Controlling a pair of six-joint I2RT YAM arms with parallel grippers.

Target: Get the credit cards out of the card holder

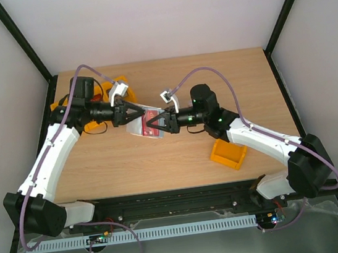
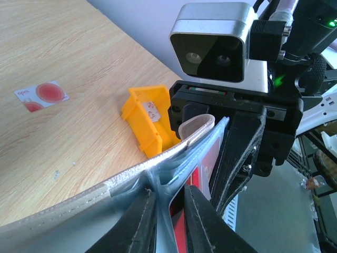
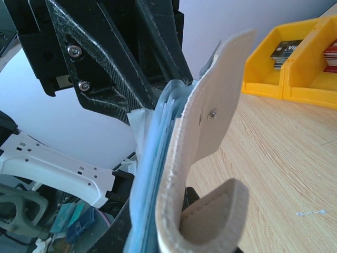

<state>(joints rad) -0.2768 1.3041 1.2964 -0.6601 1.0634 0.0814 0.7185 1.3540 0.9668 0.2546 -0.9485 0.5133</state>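
The cream-white card holder [image 1: 146, 124] hangs open above the table between both grippers. My left gripper [image 1: 136, 113] is shut on a dark red card [image 2: 202, 163] that sits in a clear bluish sleeve [image 2: 163, 179]; its fingertips [image 2: 150, 197] pinch there in the left wrist view [image 2: 171, 194]. My right gripper [image 1: 154, 126] is shut on the holder's cream cover [image 3: 210, 126] near the snap tab [image 3: 221, 211]; it shows low in the right wrist view [image 3: 158, 226]. A white card with a red circle [image 2: 41, 95] lies flat on the table. The teal-green card is out of view.
One orange bin [image 1: 229, 154] stands on the table in front of the right arm and shows in the left wrist view [image 2: 147, 118]. Two more yellow bins [image 1: 117, 86] at the back left hold cards [image 3: 284, 50]. Black frame posts stand at the table's corners.
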